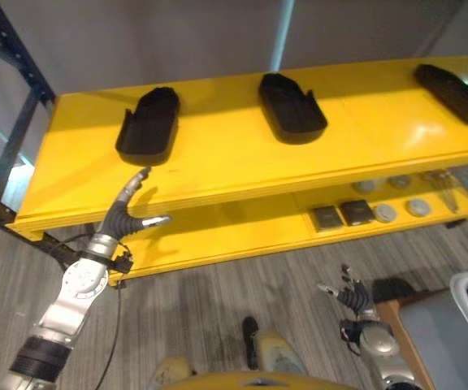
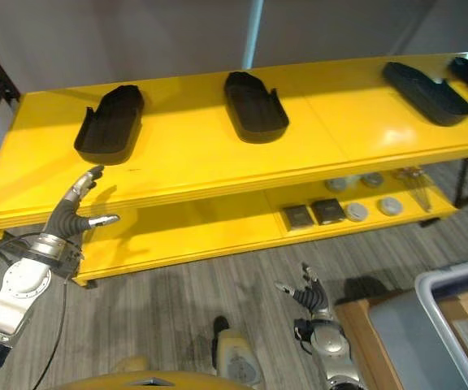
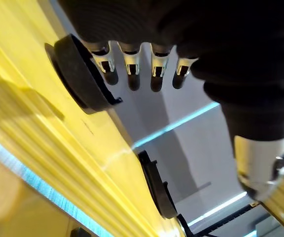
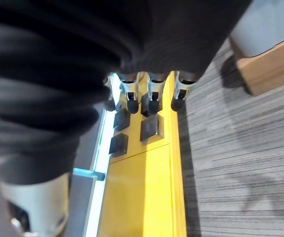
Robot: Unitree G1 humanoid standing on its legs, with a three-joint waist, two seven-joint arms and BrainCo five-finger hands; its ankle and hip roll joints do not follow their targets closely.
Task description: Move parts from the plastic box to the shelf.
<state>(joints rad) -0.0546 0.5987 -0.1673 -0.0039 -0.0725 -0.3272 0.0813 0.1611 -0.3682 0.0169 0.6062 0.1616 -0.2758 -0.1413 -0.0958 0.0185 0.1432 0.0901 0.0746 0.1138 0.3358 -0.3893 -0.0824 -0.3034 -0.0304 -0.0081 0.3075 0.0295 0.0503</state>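
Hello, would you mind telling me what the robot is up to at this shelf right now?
It is shelving parts. Four black moulded parts lie spaced along the yellow shelf's top board. The left hand is open and empty, just in front of the leftmost part. The right hand hangs open and empty low over the floor, beside the plastic box.

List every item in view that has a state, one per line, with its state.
Left hand: open, holding nothing, raised by the front edge of the top shelf.
Right hand: open, holding nothing, low over the floor.
Left black part: lying on the top shelf, untouched.
Middle black part: lying on the top shelf.
Right black part: lying on the top shelf.
Far right black part: lying on the top shelf.
Plastic box: on the floor at right; contents not visible.
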